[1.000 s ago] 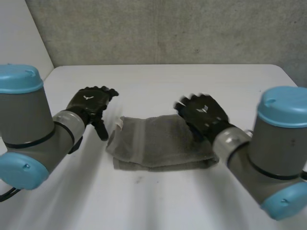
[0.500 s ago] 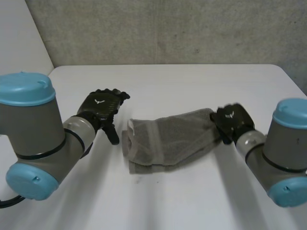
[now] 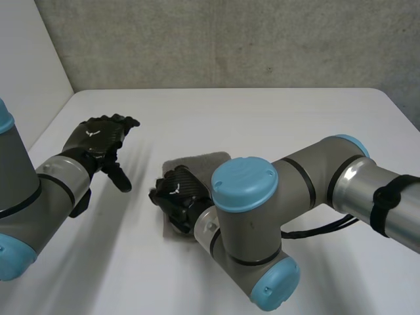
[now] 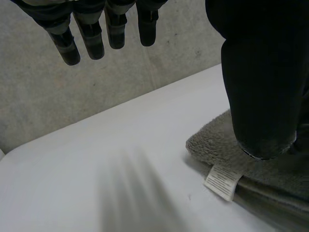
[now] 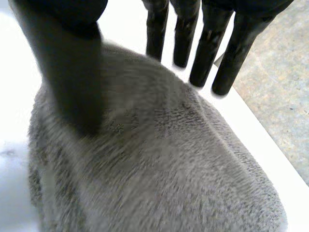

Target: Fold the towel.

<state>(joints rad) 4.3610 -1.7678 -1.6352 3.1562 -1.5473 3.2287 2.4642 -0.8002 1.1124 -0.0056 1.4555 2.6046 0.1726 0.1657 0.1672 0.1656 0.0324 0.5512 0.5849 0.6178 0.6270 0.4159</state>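
Table (image 3: 262, 118): white, standing before grey wall (image 3: 230, 39).
Towel (image 3: 197, 160): grey, lying folded mid-table, white tag (image 4: 222, 181) sticking out.
Left hand (image 3: 98, 136): hovering beside towel, fingers hanging straight, holding nothing.
Right hand (image 3: 176, 194): reaching over towel, fingers stretching straight, apart from thumb.

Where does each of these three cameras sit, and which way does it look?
Head view: between and behind the arms, looking down at the white table; both arms show, the left hand beside the grey towel, the right hand over it.
Left wrist view: on the left wrist, looking along the open left hand's palm at the towel's white label.
Right wrist view: on the right wrist, looking along that hand at the towel under its palm.
All three share the towel.
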